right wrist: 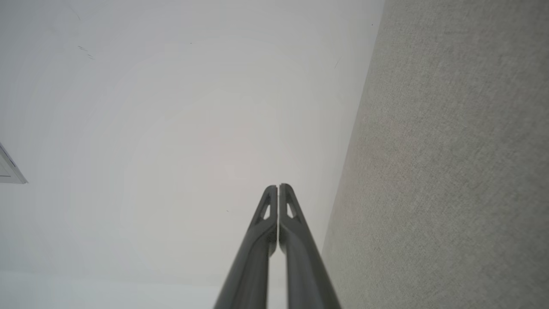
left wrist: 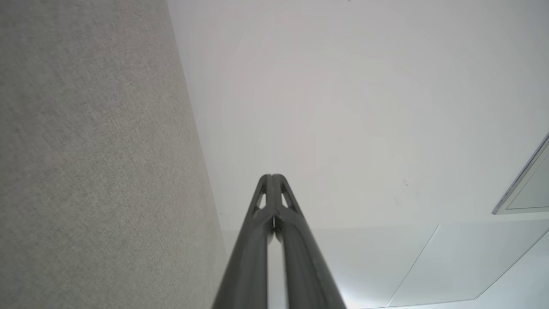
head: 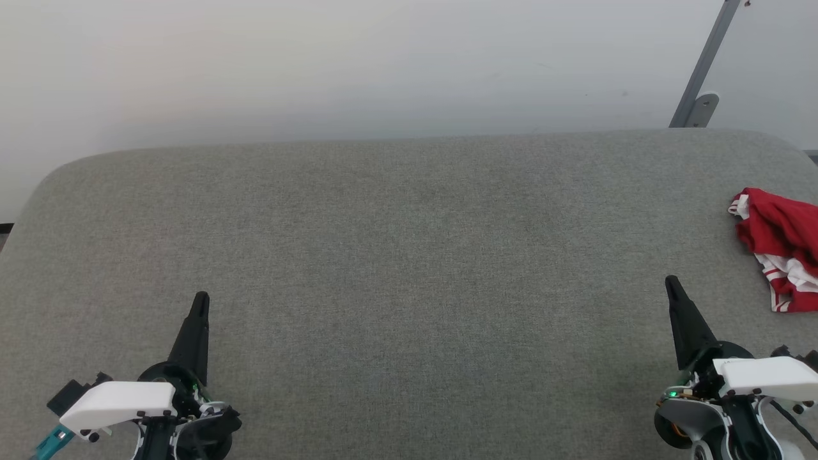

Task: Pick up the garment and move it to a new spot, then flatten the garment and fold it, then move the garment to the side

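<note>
head: left gripper (head: 200,300) and right gripper (head: 672,284), jaws together, empty, over grey surface (head: 409,255). garment (head: 781,237) crumpled, right of and beyond right jaws, apart. left wrist: fingers (left wrist: 251,249) pressed together, surface at left. right wrist: fingers (right wrist: 300,253) together, surface at right.

The garment (head: 781,233) runs off the right edge of my head view, so I cannot tell how far it spreads. It lies bunched, and its own folds hide most of the white sleeves. The bottom edge cuts off the wrists behind my left gripper (head: 201,298) and my right gripper (head: 670,281). The grey padded surface (head: 409,255) is cut off at both sides and along the bottom.
</note>
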### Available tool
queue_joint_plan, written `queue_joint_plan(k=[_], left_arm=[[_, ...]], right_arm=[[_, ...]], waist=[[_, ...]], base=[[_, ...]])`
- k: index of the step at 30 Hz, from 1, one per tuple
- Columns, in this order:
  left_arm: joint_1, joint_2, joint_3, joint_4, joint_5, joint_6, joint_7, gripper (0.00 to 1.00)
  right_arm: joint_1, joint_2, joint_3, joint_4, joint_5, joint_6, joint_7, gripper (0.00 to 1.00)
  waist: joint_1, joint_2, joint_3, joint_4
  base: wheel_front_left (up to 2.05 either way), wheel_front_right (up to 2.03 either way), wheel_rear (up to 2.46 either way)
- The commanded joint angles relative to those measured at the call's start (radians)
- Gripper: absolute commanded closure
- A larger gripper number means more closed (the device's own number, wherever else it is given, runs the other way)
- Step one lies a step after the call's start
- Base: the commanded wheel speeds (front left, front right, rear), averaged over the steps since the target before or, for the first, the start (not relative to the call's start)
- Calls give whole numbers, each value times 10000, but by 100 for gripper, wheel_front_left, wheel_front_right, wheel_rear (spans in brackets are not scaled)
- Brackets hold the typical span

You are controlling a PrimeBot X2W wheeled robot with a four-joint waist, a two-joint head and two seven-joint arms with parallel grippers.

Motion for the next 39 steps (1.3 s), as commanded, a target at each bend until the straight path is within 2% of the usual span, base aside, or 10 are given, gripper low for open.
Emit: queue_joint_plan(k=[1,39], left_arm=[[-116,-1,25,-5,-28,-53,32,100],[-117,-4,30,-5,-20,-53,38,100]], right_arm=[[-52,14,-8,13,37,0,16,100],[-51,14,-5,14,39,0,13,100]], waist=[[0,0,0,0],[0,0,0,0]], base=[[0,0,0],[0,0,0]])
